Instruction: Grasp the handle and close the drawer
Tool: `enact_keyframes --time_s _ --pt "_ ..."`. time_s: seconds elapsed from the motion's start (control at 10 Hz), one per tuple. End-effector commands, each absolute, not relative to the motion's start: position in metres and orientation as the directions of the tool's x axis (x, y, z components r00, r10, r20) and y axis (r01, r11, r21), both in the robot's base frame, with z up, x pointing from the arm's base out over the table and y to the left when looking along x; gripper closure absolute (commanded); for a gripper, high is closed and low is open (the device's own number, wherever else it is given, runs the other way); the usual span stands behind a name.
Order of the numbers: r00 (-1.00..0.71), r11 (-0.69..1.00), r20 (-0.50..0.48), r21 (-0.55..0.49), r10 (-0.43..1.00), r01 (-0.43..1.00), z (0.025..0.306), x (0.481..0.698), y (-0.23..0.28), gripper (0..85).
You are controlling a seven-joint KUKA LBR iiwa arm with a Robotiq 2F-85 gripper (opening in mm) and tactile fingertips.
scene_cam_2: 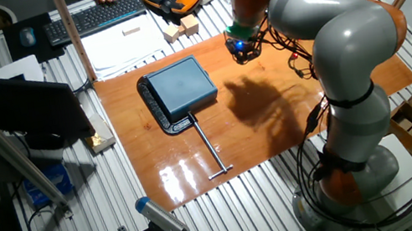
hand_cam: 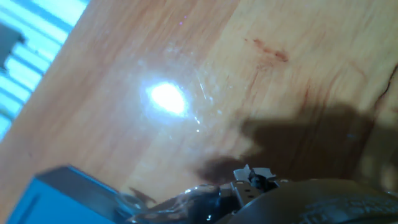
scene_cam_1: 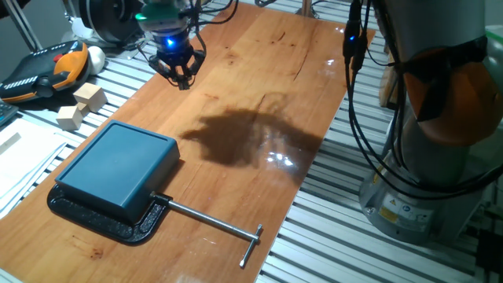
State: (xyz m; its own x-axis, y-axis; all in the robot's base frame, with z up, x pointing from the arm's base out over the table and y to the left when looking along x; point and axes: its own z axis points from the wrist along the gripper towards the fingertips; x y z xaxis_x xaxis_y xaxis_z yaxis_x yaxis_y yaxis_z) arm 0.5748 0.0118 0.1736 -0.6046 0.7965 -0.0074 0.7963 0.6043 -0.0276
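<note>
You've got the gripper (scene_cam_1: 179, 71) hanging over bare wood well apart from the drawer (scene_cam_1: 118, 167), fingers nearly closed and holding nothing. The drawer sits in its black base plate (scene_cam_1: 110, 220) near the table's (scene_cam_1: 259, 86) corner. From the drawer, a long metal rod (scene_cam_1: 208, 218) with a T end sticks out along the table edge away from the gripper, but you wouldn't have to swing past the drawer to reach it. Can't see inside the drawer, and I can't make out the handle, so contents unknown.

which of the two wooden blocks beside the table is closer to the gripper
The upper wooden block, beside the orange pendant; the other block lies farther from the gripper.
</note>
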Motion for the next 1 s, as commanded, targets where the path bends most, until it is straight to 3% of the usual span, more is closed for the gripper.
enact_keyframes --time_s 0.0,0.9 --pt "-0.652 0.652 0.001 -0.029 0.758 0.758 0.174 0.573 0.011 84.3" --pt "-0.801 0.802 0.033 -0.006 0.597 0.597 0.169 0.572 -0.005 84.3"
